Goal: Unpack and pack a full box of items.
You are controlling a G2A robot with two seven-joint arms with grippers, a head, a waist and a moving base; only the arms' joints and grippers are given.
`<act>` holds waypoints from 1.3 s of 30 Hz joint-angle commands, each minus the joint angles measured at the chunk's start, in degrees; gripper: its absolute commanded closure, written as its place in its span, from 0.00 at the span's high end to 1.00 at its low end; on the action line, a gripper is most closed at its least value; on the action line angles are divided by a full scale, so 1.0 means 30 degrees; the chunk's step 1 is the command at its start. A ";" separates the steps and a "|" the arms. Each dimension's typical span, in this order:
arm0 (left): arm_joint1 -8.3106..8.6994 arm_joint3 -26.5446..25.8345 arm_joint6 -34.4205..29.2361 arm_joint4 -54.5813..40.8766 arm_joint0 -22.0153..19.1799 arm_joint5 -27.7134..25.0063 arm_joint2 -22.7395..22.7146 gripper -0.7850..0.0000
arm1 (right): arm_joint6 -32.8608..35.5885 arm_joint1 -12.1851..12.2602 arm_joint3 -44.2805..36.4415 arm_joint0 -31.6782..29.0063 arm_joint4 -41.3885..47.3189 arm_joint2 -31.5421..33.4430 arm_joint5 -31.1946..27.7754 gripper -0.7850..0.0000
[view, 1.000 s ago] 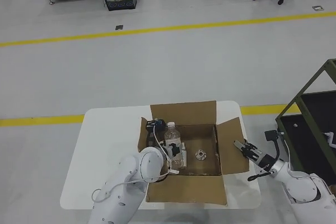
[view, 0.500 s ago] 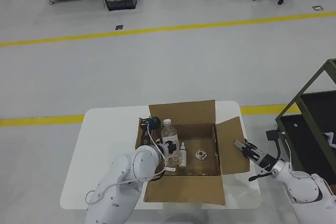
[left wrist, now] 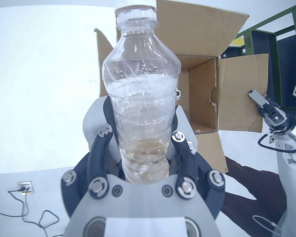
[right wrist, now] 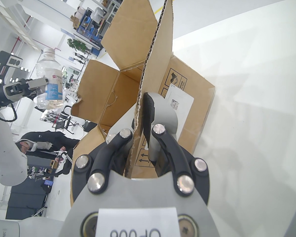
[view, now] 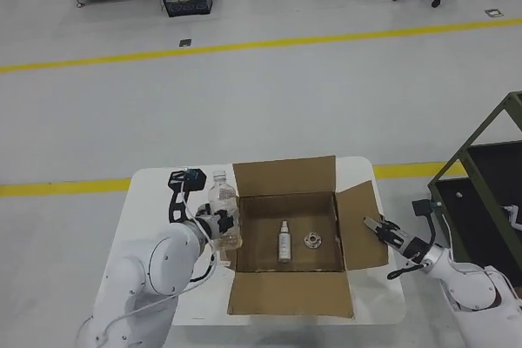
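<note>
An open cardboard box stands on the white table. My left gripper is shut on a clear plastic water bottle, held above the table just left of the box; the bottle stands upright between the fingers. Inside the box lie a small white spray bottle and a small round metal part. My right gripper is shut on the box's right flap, whose edge runs between its fingers.
A dark green metal rack stands to the right of the table. The table's left part is bare. Yellow lines cross the floor beyond. A cable and socket lie on the floor.
The left gripper has lifted the water bottle out of the box and carried it left, over the table beside the box. The right gripper has kept still on the flap.
</note>
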 commanded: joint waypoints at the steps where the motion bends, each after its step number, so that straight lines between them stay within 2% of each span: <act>1: 0.0088 -0.0329 -0.0345 -0.0143 0.0165 -0.0264 -0.0900 0.00 | 0.0020 0.0005 0.0083 0.0073 -0.0033 -0.0025 -0.0004 0.00; 7: 0.0433 -0.0502 -0.1806 -0.0074 0.0867 -0.2230 -0.2937 0.00 | 0.0075 0.0022 0.0286 0.0275 -0.0174 -0.0100 0.0016 0.00; 11: 0.0612 0.0062 -0.2075 0.1098 0.1515 -0.2924 -0.3512 0.00 | 0.0052 0.0025 0.0457 0.0330 -0.0274 -0.0191 0.0008 0.00; 15: 0.0702 0.0719 -0.1721 0.1944 0.2214 -0.3054 -0.3704 0.00 | 0.0085 0.0044 0.0616 0.0338 -0.0350 -0.0185 0.0014 0.00; 17: 0.0793 0.1364 -0.1469 0.3121 0.2553 -0.3781 -0.3552 0.00 | 0.0112 0.0055 0.0696 0.0342 -0.0402 -0.0187 -0.0001 0.00; 27: 0.0829 0.4335 -0.1055 0.2255 0.3305 -0.3948 -0.3468 0.00 | 0.0179 0.0103 0.0774 0.0348 -0.0511 -0.0188 -0.0100 0.00; 33: 0.0854 0.6336 -0.0126 0.2329 0.3707 -0.3922 -0.3296 0.00 | 0.0122 0.0140 0.0877 0.0222 -0.0469 -0.0063 -0.0186 0.00; 39: 0.0854 0.6336 -0.0126 0.2329 0.3707 -0.3922 -0.3296 0.00 | 0.0140 0.0151 0.0871 0.0186 -0.0476 -0.0043 -0.0192 0.00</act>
